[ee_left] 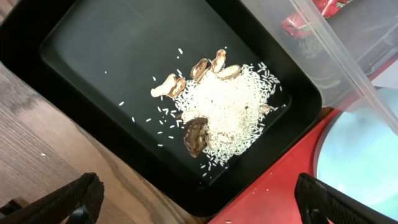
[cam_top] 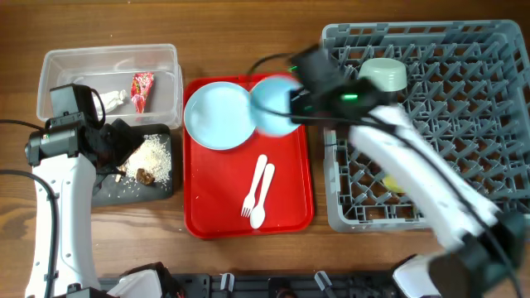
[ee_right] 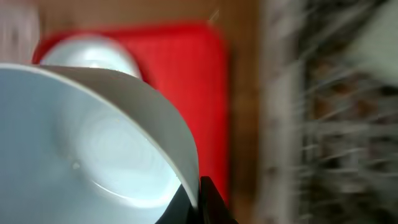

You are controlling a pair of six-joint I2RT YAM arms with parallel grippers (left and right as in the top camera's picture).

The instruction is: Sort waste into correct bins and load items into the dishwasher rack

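Observation:
My right gripper (cam_top: pixel 300 98) is shut on the rim of the light blue bowl (cam_top: pixel 272 106) and holds it tilted above the red tray's far right corner; the right wrist view shows the jaws (ee_right: pixel 196 202) pinching the bowl (ee_right: pixel 81 137). The light blue plate (cam_top: pixel 217 116), white fork (cam_top: pixel 253 184) and spoon (cam_top: pixel 262 203) lie on the red tray (cam_top: pixel 290 190). My left gripper (cam_top: pixel 122 147) is open and empty over the black tray (cam_top: pixel 132 189) with food scraps (ee_left: pixel 224 106). The clear tub (cam_top: pixel 108 58) holds the red wrapper (cam_top: pixel 142 89) and white tissue (cam_top: pixel 112 99).
The grey dishwasher rack (cam_top: pixel 464 99) fills the right side, with the pale green bowl (cam_top: pixel 383 74) at its far left and the yellow cup (cam_top: pixel 394 184) lower down among the pegs. The right wrist view is motion-blurred. Bare wood runs along the front.

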